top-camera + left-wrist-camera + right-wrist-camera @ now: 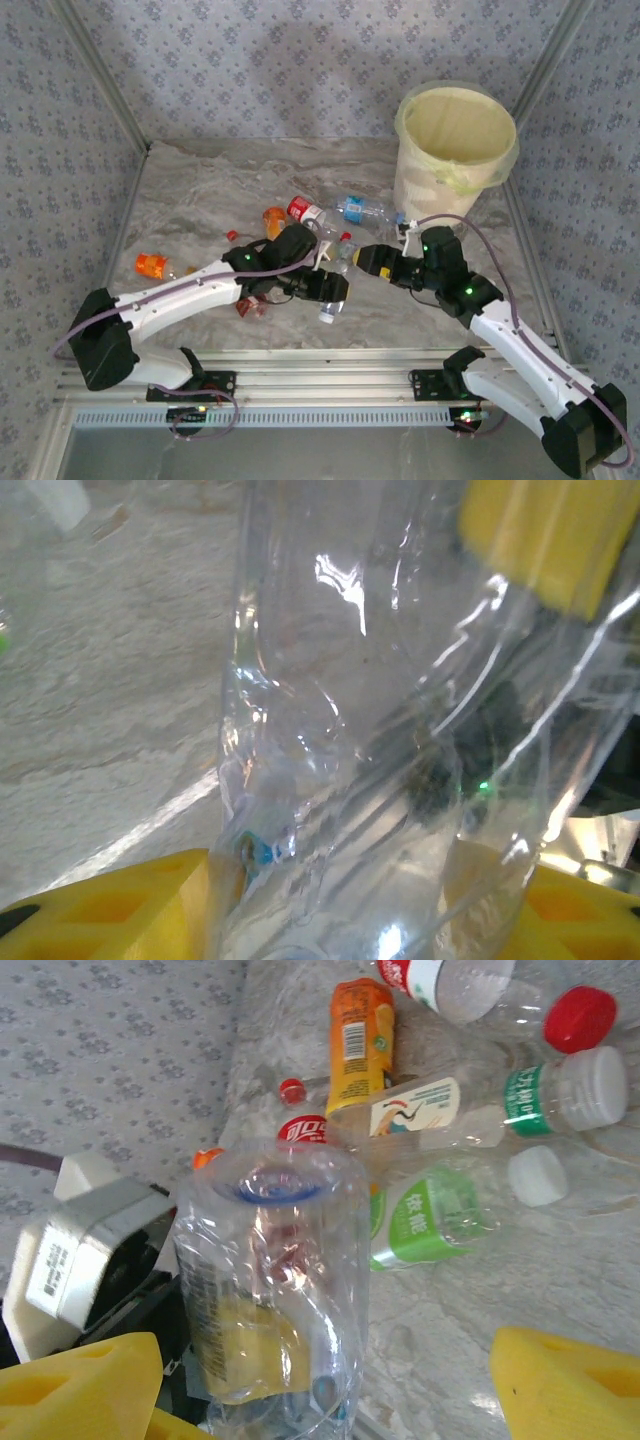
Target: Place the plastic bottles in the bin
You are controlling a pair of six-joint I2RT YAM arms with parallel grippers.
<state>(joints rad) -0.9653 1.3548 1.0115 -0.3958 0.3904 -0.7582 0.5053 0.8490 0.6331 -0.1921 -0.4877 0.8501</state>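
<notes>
My left gripper [325, 287] holds a crumpled clear plastic bottle [380, 730], which sits between its yellow fingers [110, 910] low over the middle of the table. My right gripper [368, 258] faces it from the right and is open. In the right wrist view the same clear bottle [270, 1290] stands between the right gripper's [330, 1385] spread yellow fingers [565, 1380], close to the left one and apart from the right one. More plastic bottles lie behind it: an orange one [360, 1040], a green-labelled one [430, 1215] and a white-capped one [520, 1100]. The bin [455, 140] stands at the far right.
A lone orange bottle [152, 265] lies at the left of the table. A blue-labelled bottle [365, 210] rests near the foot of the bin. Patterned walls with metal frame posts [100, 70] close in the marble table [200, 180] on three sides.
</notes>
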